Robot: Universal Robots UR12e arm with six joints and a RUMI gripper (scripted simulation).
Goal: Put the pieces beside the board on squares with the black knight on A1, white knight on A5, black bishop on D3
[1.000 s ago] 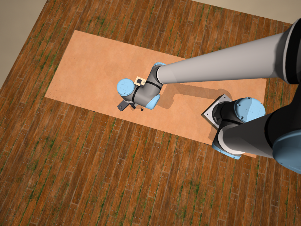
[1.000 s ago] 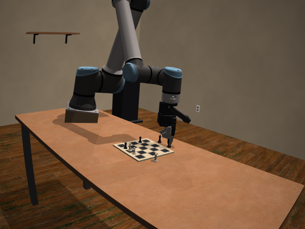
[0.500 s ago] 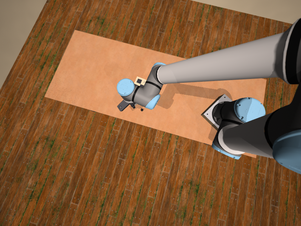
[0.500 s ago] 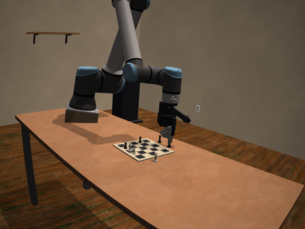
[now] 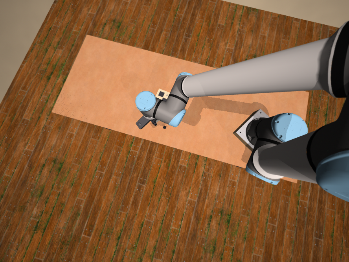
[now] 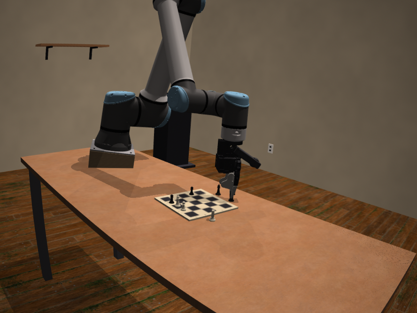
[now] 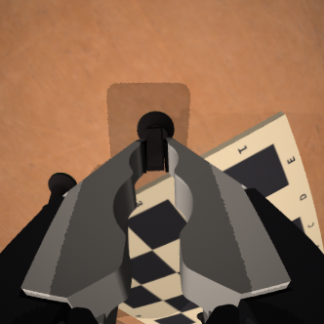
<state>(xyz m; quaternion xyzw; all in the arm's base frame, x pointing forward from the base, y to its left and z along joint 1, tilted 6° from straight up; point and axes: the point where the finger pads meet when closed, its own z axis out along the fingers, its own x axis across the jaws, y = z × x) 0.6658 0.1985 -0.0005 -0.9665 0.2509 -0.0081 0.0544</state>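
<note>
The chessboard (image 6: 196,203) lies on the table; in the wrist view (image 7: 229,195) its corner near the 1 and E labels shows. My gripper (image 6: 231,194) stands just off the board's far right corner, its fingers shut on a black piece, seemingly the black knight (image 7: 155,132), whose base still rests on the table. A second black piece, probably the black bishop (image 6: 218,189), stands beside the board to the left of the fingers. The white knight (image 6: 212,215) stands on the table by the board's near edge. In the overhead view the arm hides the board.
Two black pieces (image 6: 191,191) (image 6: 171,199) and two white pieces (image 6: 177,200) (image 6: 182,206) stand on the board's left part. The robot base (image 6: 111,153) sits at the table's far left. A small black piece (image 5: 164,127) shows beside the wrist from above.
</note>
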